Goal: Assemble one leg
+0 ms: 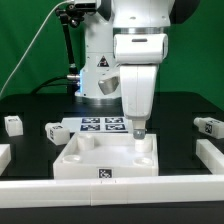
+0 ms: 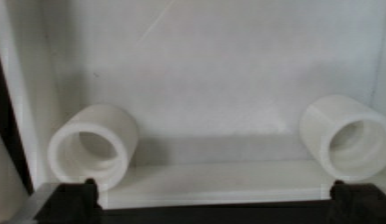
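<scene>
Black tabletop (image 1: 30, 108): white square panel (image 1: 85, 155), sockets apparently empty; hand (image 1: 138, 129) low over it, fingers spread wide, holding nothing; leg (image 1: 208, 125) loose, not yet fitted.

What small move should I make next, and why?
Probably move left and down first. The gripper hovers above the tabletop, its fingers spread with nothing between them, while a leg lies loose at the exterior view's right. The fingers are already above the tabletop's raised rim.
</scene>
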Motion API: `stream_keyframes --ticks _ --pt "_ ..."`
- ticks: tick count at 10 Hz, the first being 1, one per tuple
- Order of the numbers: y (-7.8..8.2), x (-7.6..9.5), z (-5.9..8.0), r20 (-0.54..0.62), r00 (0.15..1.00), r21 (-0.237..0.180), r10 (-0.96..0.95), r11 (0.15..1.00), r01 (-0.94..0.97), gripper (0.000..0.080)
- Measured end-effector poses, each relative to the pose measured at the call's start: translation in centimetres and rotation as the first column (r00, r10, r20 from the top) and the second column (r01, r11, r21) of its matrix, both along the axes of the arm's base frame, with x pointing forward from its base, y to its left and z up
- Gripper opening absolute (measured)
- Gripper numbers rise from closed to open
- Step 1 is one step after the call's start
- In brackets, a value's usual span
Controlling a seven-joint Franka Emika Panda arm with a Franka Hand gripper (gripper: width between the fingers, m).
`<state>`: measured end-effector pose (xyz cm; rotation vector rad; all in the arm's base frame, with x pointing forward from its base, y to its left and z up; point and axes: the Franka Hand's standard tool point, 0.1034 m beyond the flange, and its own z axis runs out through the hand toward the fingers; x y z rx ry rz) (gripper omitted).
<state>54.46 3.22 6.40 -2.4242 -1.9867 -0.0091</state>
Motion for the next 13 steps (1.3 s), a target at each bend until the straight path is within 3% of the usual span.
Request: stream_keyframes --ticks 2,4,7,13 --pt "0.0 -0.8 -0.3 0.014 1.0 0.003 0.0 1.0 0.0 0.065" --pt "-0.3 -3.9 -1.1 0.011 1.0 0.004 0.003 1.0 -0.003 0.065" --pt "-1.1 -6.9 -2.8 -0.011 1.0 0.008 -0.005 1.0 0.005 0.065" --pt "-2.0 -8.2 -5.3 -0.044 0.999 0.015 -0.03 0.999 0.03 0.065"
